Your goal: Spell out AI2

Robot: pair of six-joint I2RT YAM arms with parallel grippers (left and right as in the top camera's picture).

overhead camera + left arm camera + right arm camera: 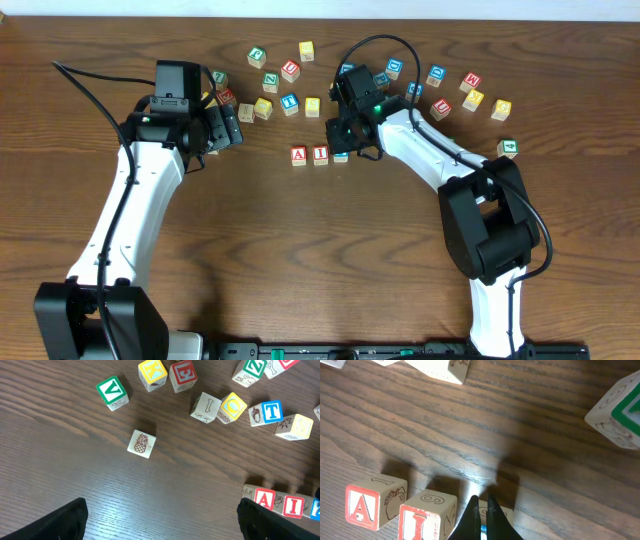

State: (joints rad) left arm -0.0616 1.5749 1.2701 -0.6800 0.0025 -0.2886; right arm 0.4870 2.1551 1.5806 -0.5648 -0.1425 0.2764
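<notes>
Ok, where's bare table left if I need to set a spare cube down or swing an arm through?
Best room is the wide bare wood on the near side of the A cube and I cube, between both arms. The far side is crowded with scattered cubes, and the shut right gripper sits beside the I cube.

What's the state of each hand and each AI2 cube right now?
left hand: open, empty, above bare table.
right hand: shut, nothing between the fingers, tips over the 2 cube.
A cube: on the table, letter up, first in the row.
I cube: on the table, letter up, close beside the A cube.
2 cube: on the table next to the I cube, mostly hidden under the right hand.
</notes>
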